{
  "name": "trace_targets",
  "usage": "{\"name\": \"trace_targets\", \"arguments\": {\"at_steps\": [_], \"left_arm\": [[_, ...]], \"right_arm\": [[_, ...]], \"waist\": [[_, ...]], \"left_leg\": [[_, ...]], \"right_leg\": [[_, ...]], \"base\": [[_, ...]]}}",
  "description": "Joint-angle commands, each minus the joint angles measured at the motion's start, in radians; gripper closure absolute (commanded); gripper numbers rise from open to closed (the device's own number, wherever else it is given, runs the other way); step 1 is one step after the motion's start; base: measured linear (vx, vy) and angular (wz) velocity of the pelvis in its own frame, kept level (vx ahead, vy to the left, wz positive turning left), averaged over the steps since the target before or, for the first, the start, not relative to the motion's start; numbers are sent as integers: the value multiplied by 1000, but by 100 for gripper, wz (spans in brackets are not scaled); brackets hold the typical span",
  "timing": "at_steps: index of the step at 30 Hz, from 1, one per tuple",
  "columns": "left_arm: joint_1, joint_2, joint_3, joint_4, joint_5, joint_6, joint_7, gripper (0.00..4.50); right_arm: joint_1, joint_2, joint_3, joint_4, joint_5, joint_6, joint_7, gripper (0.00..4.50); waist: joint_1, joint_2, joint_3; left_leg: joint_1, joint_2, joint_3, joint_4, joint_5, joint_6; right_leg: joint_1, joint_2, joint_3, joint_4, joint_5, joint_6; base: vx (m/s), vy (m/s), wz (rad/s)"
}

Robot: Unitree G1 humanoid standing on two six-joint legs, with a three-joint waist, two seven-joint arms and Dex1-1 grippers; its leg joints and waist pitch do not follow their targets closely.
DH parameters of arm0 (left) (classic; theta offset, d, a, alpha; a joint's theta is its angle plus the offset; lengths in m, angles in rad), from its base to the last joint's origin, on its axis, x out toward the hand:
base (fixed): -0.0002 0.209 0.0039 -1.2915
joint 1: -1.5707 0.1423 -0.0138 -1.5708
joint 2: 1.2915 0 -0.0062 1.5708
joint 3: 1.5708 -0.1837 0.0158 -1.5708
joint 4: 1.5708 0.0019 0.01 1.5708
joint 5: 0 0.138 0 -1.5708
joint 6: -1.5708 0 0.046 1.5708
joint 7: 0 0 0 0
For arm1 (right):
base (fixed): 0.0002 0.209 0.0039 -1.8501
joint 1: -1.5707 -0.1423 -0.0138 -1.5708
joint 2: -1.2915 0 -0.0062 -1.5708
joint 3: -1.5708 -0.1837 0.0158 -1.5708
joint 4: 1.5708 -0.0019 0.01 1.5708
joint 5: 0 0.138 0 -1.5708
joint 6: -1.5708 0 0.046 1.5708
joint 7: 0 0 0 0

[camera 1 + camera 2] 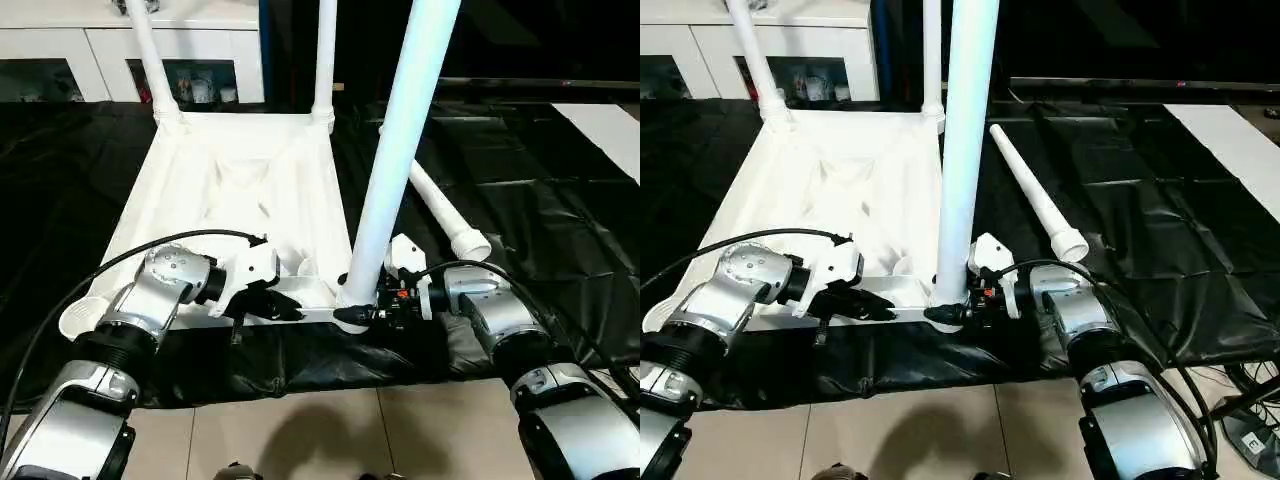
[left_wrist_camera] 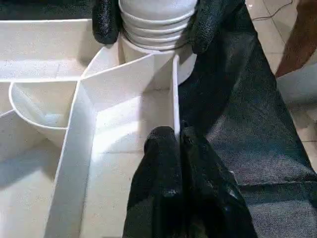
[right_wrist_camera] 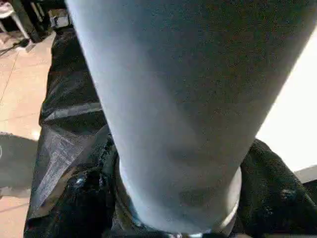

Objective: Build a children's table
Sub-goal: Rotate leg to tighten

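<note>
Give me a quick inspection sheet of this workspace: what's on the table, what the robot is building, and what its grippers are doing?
Surface: black plastic sheet spread over a table on a tiled floor.
Job's things: white tabletop lying upside down; two far legs standing in their corner sockets; near leg upright at the near right corner; fourth leg loose on the sheet; near left socket empty.
Clutter: nothing seen.
Grippers: left gripper shut on the tabletop's near rim; right gripper around the near leg's base, fingers on both sides.
Cables: black cable looping over the left forearm, another on the right.
Surroundings: white cabinet with glass doors behind.
</note>
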Motion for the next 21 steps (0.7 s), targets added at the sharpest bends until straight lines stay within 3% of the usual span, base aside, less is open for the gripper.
{"name": "trace_targets", "arguments": {"at_steps": [1, 2, 4, 7, 8, 9, 16, 17, 21], "left_arm": [[-19, -56, -11, -25, 5, 32, 97, 450], [-19, -56, -11, -25, 5, 32, 97, 450], [-22, -81, 11, -33, 22, 76, 202, 450], [-15, -143, 49, -86, 26, 191, 344, 450], [-12, -149, 51, -93, 28, 201, 356, 450], [-7, -161, 53, -111, 33, 220, 381, 450], [38, -208, 25, -183, 44, 232, 422, 450], [37, -207, 23, -181, 44, 228, 421, 450], [40, -186, 5, -169, 62, 199, 416, 450]], "right_arm": [[2, 61, -6, -5, 5, 41, -131, 175], [2, 61, -6, -5, 5, 41, -131, 175], [-3, 82, -36, 17, -13, 46, -310, 175], [-3, 132, -92, 41, -15, 80, -564, 176], [-3, 138, -97, 43, -13, 83, -585, 176], [-2, 152, -109, 46, -9, 90, -629, 176], [4, 229, -139, 59, -11, 80, -794, 176], [3, 230, -139, 60, -11, 79, -798, 120], [-2, 225, -146, 67, -18, 75, -833, 89]], "waist": [[-3, 11, -74], [-5, 11, -72], [-12, 14, -70], [-28, 10, -68], [-31, 17, -68], [-40, 12, -69], [-62, 10, -71], [-62, 10, -71], [-62, 18, -71]], "left_leg": [[7, 30, 0, -69, -299, 27], [8, 30, -2, -70, -305, 20], [13, 25, -6, -69, -341, 5], [13, 22, -13, -70, -355, -16], [13, 21, -14, -70, -358, -17], [10, 19, -15, -69, -369, -13], [7, 16, -12, -64, -367, 22], [5, 16, -12, -64, -364, 23], [10, 18, -10, -66, -377, 21]], "right_leg": [[53, -60, 55, -63, -380, -194], [52, -60, 55, -64, -399, -187], [49, -63, 49, -80, -504, -147], [48, -64, 43, -89, -560, -113], [49, -64, 41, -91, -564, -108], [49, -63, 38, -95, -568, -100], [42, -59, 40, -94, -529, -114], [43, -59, 40, -93, -522, -115], [39, -57, 44, -92, -488, -132]], "base": [[0, 0, 0], [0, 0, 0], [0, 0, 0], [0, 0, 0], [0, 0, 0], [0, 0, 0], [0, 0, 0], [0, 0, 0], [0, 0, 0]]}}
